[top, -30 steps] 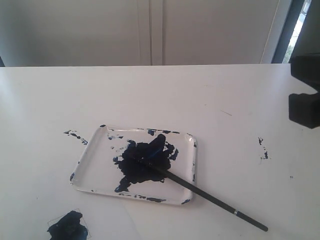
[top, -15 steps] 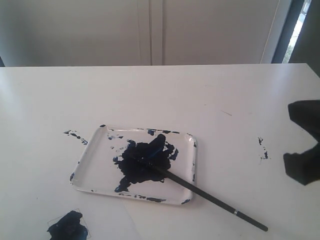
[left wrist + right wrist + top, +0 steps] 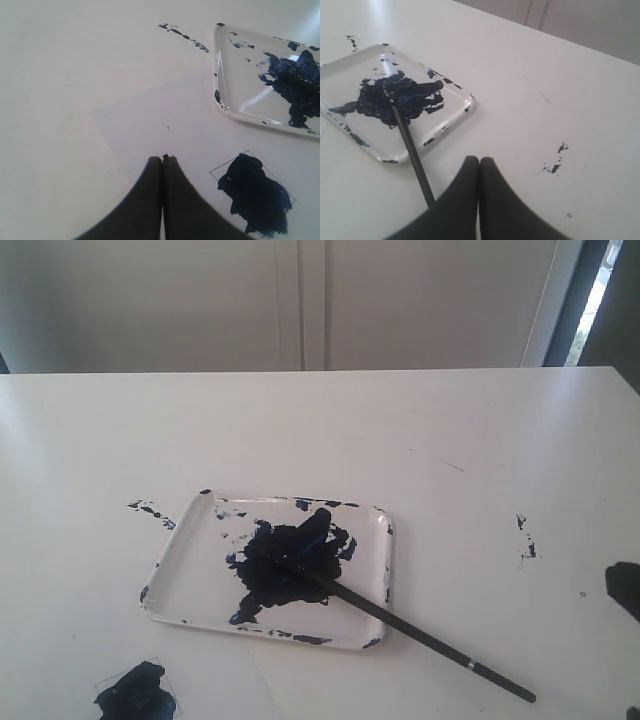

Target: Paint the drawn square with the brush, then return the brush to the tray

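The brush [image 3: 400,622] lies at a slant across the white table [image 3: 320,420]. Its paint-coated tip rests in the dark blue blotch [image 3: 280,565] in the middle of the tray [image 3: 190,565] and points toward the table's far left corner. The black handle crosses the tray's rim at its near right corner and runs out over the bare table toward the near right corner. So the long axis goes diagonally, with the bristle end in the tray and the handle end, bearing its narrow silver band [image 3: 470,667], lying outside it.

The tray sits flat near the middle of the table, a little toward the near edge. The drawn square [image 3: 137,692] lies at the near edge, just off the tray's near left corner and apart from it, and is mostly filled with dark blue paint.

The left gripper [image 3: 162,159] has its fingers pressed together with nothing between them. It hovers over bare table beside the square. The right gripper [image 3: 479,160] is likewise clenched and empty, well above the table and away from the brush handle.
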Available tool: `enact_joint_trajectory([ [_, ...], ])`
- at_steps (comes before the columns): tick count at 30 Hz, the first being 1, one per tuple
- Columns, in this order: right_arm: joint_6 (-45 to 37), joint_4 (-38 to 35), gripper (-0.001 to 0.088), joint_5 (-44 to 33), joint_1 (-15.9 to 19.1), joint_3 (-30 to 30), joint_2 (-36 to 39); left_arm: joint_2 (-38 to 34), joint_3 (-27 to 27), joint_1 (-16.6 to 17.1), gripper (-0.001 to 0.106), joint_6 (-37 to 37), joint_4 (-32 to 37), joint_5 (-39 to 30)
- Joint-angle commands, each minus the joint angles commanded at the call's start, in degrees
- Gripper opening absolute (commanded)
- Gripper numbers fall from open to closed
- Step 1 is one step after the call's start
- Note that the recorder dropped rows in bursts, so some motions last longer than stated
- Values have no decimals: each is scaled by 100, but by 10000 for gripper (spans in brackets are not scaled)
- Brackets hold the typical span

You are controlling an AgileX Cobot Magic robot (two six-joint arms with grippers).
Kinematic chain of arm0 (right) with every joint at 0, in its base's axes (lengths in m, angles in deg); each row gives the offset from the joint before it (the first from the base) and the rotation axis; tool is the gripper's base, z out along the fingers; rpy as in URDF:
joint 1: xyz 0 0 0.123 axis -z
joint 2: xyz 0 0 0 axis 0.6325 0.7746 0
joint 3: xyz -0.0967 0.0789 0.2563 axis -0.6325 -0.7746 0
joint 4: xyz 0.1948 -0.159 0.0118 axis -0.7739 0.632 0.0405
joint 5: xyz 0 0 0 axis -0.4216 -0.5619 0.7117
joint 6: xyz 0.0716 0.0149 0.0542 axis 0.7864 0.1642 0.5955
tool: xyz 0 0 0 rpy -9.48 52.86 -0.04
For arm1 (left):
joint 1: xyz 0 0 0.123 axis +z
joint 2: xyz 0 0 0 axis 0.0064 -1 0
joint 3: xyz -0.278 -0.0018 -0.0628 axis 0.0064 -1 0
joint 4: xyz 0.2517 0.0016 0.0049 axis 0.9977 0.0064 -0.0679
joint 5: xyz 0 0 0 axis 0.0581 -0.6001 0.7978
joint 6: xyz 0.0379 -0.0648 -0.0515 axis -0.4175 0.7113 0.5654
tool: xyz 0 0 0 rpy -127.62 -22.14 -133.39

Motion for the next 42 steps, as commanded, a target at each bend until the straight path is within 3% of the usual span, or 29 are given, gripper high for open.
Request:
enact_joint_trajectory([
  [5,26,0,0,700,232,-789,-619,0,0,0,38,0,0,0],
  [13,-11,-73,0,1997,617,-1186,-1191,0,0,0,38,0,0,0],
  [22,-25,-541,0,2115,1410,-1186,-1427,0,0,0,38,0,0,0],
  [26,-25,-1471,0,1386,2026,-1186,-1427,0,0,0,38,0,0,0],
  [29,-25,-1590,0,1403,2349,-1186,-1427,0,0,0,38,0,0,0],
  [42,-25,-1566,0,1402,2401,-1186,-1427,0,0,0,38,0,0,0],
])
